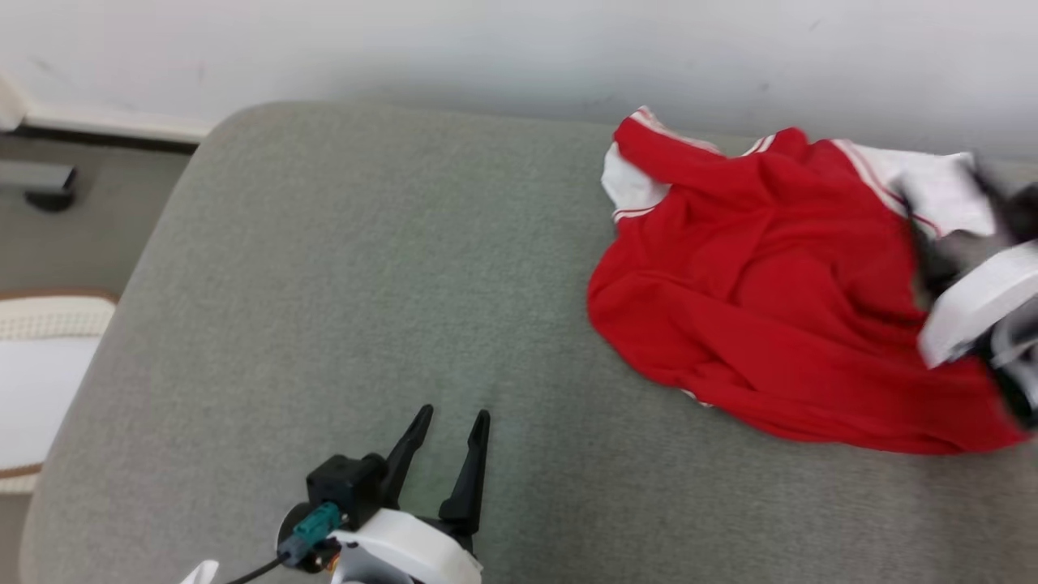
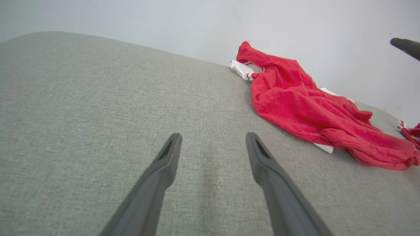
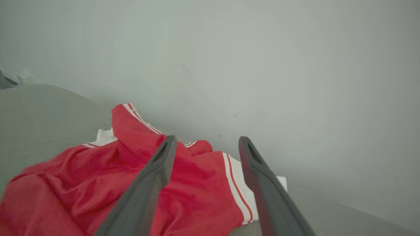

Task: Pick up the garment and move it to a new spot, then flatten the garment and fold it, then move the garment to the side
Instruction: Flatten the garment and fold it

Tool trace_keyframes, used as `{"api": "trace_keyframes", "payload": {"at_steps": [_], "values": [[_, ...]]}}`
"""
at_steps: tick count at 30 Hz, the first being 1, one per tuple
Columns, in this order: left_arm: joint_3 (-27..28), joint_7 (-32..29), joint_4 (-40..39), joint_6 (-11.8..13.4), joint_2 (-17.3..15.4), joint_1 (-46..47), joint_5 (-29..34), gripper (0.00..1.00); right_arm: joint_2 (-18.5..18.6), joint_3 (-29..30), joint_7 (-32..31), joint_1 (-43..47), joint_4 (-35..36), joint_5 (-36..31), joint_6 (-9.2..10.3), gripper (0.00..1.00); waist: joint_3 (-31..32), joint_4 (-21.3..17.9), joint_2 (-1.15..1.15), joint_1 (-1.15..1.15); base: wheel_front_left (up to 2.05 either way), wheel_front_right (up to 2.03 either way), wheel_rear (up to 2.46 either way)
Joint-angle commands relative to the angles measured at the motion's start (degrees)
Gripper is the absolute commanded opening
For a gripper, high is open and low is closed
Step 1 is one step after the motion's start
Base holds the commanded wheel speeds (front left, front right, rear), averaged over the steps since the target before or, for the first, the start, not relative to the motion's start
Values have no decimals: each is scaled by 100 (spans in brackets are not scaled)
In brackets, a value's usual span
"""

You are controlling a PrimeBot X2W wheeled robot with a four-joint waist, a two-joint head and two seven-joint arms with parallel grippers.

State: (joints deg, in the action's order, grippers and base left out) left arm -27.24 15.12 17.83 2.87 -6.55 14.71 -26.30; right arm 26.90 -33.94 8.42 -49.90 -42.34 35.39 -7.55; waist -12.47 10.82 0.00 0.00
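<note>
Two sets of jaws stand released and empty: left gripper point(image 1: 454, 414) over the bare grey cushion point(image 1: 324, 284), right gripper point(image 3: 207, 141) above the crumpled red-and-white garment point(image 1: 770, 276) lying at the cushion's right, near the wall point(image 1: 486, 49).

The left gripper point(image 1: 455, 414) has tapering dark fingers point(image 1: 470, 478), a white wrist shell point(image 1: 405, 551) and a teal plug point(image 1: 316, 523).

Wall point(image 1: 486, 49): plain off-white with a few faint scuffs, running behind the far edge of the cushion.
Cushion point(image 1: 324, 284): broad, grey-green woven upholstery, far left corner rounded.
Skirting point(image 1: 122, 126): pale strip, dark line beneath, at the wall's foot.
Floor point(image 1: 81, 235): dull grey-brown, left of the cushion.
Dark block point(image 1: 45, 182): on the floor near the skirting, kind unclear.
Light: soft, even, shadows faint.
</note>
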Motion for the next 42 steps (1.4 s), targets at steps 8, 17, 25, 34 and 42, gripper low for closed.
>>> {"api": "trace_keyframes", "payload": {"at_steps": [8, 17, 25, 34, 42], "values": [[1, -56, -57, 40, -125, -128, -63, 100, -437, -987, -126, 705, 806, 400, 13, 100, 443, -338, 0, 0, 0, 0, 0], [87, -21, -179, 136, -56, -151, -105, 100, -977, -1859, -540, 642, 585, 647, 13, 100, 389, 200, 0, 0, 0, 0, 0], [128, 5, -132, 103, 42, -133, -142, 100, -1337, -2383, -996, 360, -381, 929, 13, 100, 219, 826, 0, 0, 0, 0, 0], [216, 2, -64, 71, 115, -168, -106, 100, -1633, -2572, -1686, 218, -1770, 987, 14, 56, 206, 1005, 0, 0, 0, 0, 0], [291, 2, -66, 30, 91, -209, -4, 100, -1839, -2542, -1403, 157, -2218, 1057, 15, 0, 334, 816, 0, 0, 0, 0, 0]]}}
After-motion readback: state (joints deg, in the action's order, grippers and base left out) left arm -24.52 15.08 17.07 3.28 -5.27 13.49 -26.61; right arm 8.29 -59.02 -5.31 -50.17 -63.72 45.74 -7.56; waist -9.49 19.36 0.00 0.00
